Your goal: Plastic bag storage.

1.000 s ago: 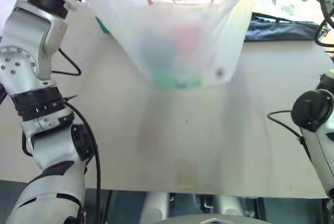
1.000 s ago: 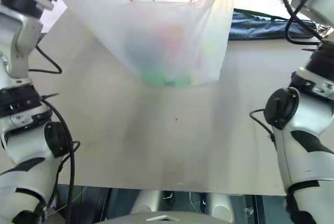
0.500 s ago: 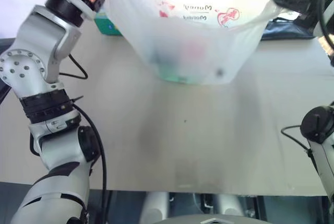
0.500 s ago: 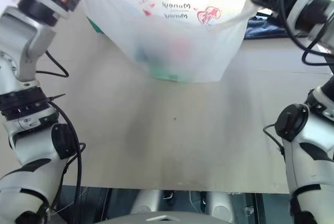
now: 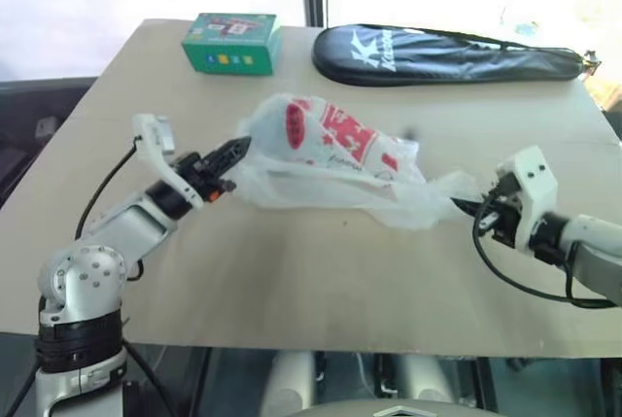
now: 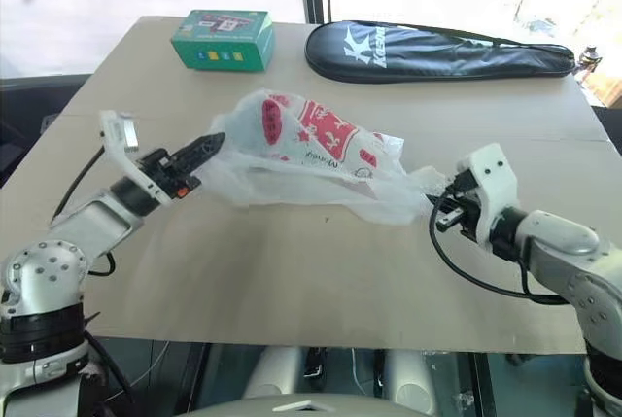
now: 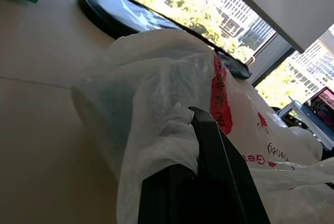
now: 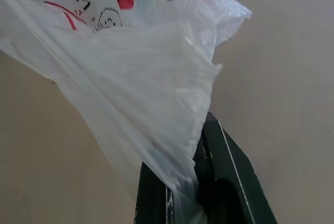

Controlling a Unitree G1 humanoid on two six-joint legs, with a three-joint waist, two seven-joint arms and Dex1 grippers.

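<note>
The plastic bag (image 5: 335, 159), translucent white with red pictures and lettering, lies slumped on the middle of the beige table (image 5: 321, 271). My left gripper (image 5: 233, 155) is shut on the bag's left edge, its black fingers (image 7: 209, 151) pinching a bunched fold. My right gripper (image 5: 465, 205) is shut on the bag's stretched right corner, just above the tabletop; the film (image 8: 156, 93) fans out from its fingers (image 8: 219, 177). Something bulky sits inside the bag's left half, dim through the plastic.
A green box (image 5: 231, 43) sits at the table's far left. A long black racket cover (image 5: 447, 52) lies along the far edge to the right. Bare tabletop stretches in front of the bag toward the near edge (image 5: 321, 349).
Both arms have come down from high up, lowering the hanging bag onto the table, where it now lies slumped between the two grippers. Box and racket cover are now uncovered.
</note>
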